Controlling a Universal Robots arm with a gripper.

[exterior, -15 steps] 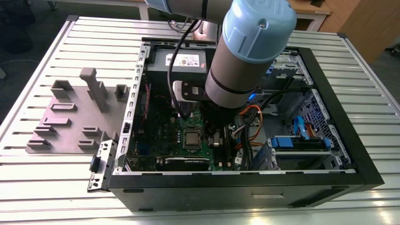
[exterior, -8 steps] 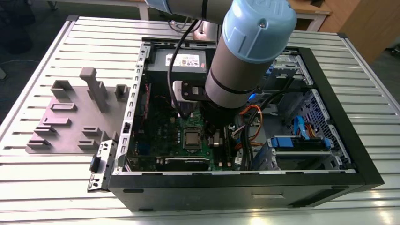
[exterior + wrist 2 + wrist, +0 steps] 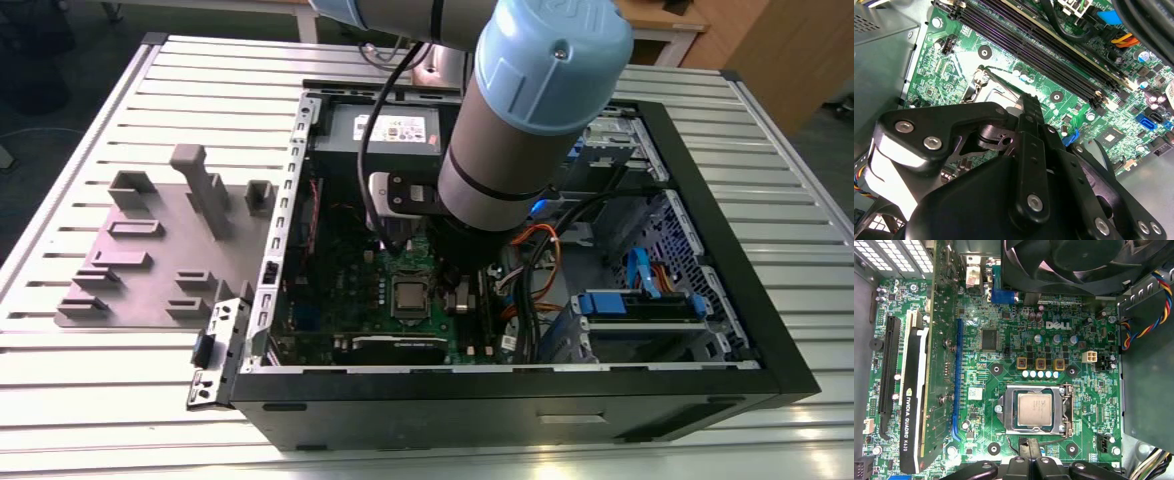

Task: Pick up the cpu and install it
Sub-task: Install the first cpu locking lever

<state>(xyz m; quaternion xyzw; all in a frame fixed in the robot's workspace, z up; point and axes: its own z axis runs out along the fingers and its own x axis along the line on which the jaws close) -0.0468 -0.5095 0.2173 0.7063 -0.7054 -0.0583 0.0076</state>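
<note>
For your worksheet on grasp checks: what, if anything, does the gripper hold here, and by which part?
Nothing can be seen held. The cpu sits in its socket on the motherboard, apart from the gripper, which hangs above the board.

The cpu (image 3: 1034,408) sits in its socket frame (image 3: 1066,410) on the motherboard (image 3: 1004,360), beside the graphics card (image 3: 913,405).

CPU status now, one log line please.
cpu: seated in socket frame | tool: above motherboard, beside socket, not holding cpu

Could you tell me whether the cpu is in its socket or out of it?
In: the cpu lies flat inside the socket frame on the motherboard.
</note>
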